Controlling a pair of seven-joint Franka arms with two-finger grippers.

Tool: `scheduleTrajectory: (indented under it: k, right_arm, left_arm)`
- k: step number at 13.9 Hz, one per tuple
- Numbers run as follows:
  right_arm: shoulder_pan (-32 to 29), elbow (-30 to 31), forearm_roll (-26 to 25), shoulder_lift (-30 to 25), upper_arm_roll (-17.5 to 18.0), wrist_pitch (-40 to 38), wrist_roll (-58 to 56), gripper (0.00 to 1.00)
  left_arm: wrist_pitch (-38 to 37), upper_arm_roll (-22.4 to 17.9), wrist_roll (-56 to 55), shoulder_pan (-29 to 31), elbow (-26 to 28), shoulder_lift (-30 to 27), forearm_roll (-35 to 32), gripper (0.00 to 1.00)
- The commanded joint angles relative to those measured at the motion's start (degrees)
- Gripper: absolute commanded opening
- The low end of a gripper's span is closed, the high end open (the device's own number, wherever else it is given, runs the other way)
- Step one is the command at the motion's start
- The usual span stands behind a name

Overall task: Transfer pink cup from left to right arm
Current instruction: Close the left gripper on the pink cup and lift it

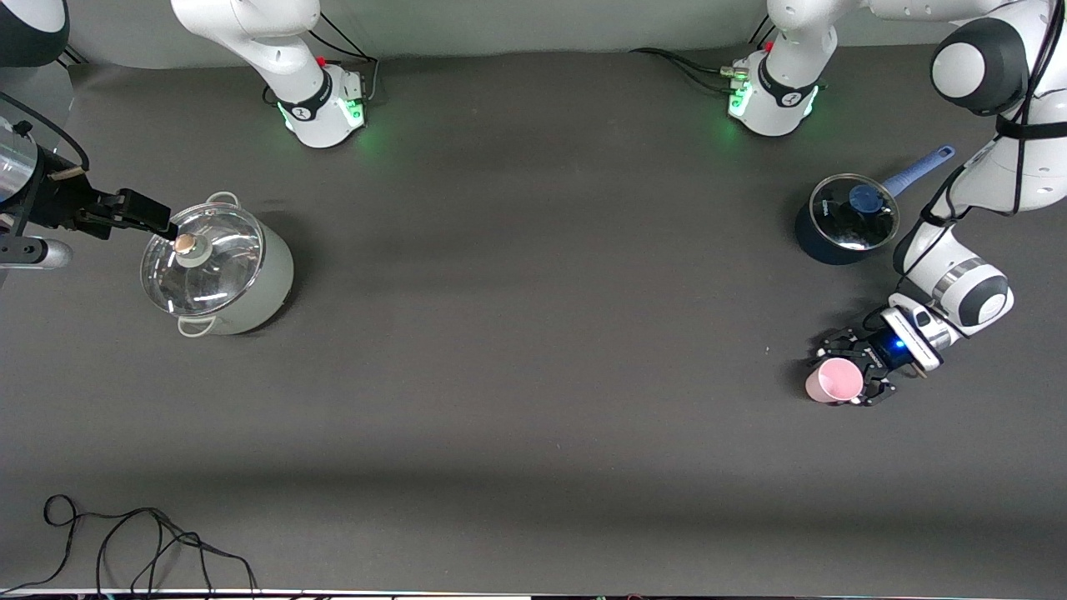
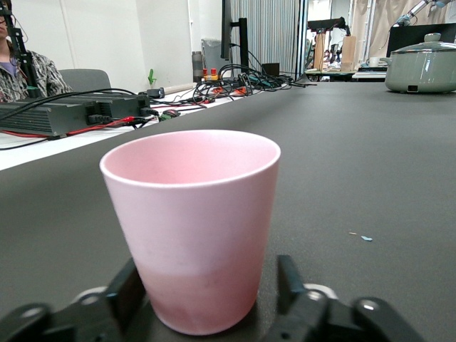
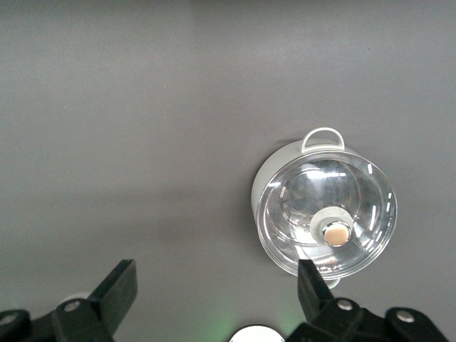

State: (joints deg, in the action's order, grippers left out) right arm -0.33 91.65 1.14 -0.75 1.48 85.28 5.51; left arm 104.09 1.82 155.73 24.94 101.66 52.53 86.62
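Observation:
The pink cup stands upright on the dark table at the left arm's end; it also shows in the left wrist view. My left gripper is low at the table with its claw fingers on either side of the cup's base. The jaws are open, with a gap showing beside one finger. My right gripper is up in the air over the rim of the grey-green pot at the right arm's end. It is open and empty.
A dark blue saucepan with a glass lid and blue handle stands farther from the front camera than the cup. The grey-green pot has a glass lid. A black cable lies at the table's near edge.

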Motion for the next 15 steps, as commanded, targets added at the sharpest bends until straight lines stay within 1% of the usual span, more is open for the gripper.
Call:
scheduleTrajectory:
  k: [1, 3, 5, 6, 7, 9, 11, 12, 13, 15]
  right_arm:
    - [0.59, -1.3, -0.61, 0.57, -0.16, -1.0, 0.47, 1.0]
    - [0.59, -1.3, -0.61, 0.57, -0.16, -1.0, 0.47, 1.0]
    - [0.59, -1.3, -0.61, 0.57, -0.16, -1.0, 0.47, 1.0]
    - [0.59, -1.3, -0.61, 0.57, -0.16, -1.0, 0.47, 1.0]
    - [0.59, -1.39, -0.61, 0.57, -0.25, -1.0, 0.47, 1.0]
    - [0.5, -1.47, -0.61, 0.57, -0.25, -0.91, 1.34, 1.0]
    - [0.5, -1.91, -0.43, 1.01, -0.43, -0.91, 1.7, 0.99]
    - [0.5, -2.0, -0.43, 1.01, -0.34, -0.91, 3.35, 0.99]
    - [0.5, -2.26, 0.26, 1.1, -0.34, -0.91, 7.11, 0.99]
    - [0.68, -2.7, 4.65, 1.45, -0.08, -0.91, 17.2, 0.99]
  left_arm:
    - [0.67, -0.33, 3.09, -0.77, 0.64, -0.33, 1.8, 0.52]
    - [0.94, -0.33, 2.92, -0.77, 0.73, -0.5, 2.76, 0.44]
    - [2.16, -0.15, 0.39, -2.08, 0.73, -1.29, 3.38, 0.4]
    - [3.73, 0.46, -2.5, -3.13, 1.25, -3.21, 3.73, 0.39]
    - [6.45, 1.51, -4.62, -4.18, 3.0, -5.75, 4.61, 0.39]
    - [12.86, 6.06, -5.7, -4.63, 7.3, -10.94, 8.73, 0.39]
    - [19.45, 11.6, -5.7, -4.72, 10.74, -15.24, 13.99, 0.38]
    - [23.31, 15.11, -5.7, -4.72, 12.32, -17.09, 16.54, 0.37]
    - [26.22, 18.36, -5.43, -4.55, 13.64, -18.33, 18.48, 0.37]
    - [31.5, 24.87, -5.34, -4.63, 17.41, -23.24, 24.09, 0.37]
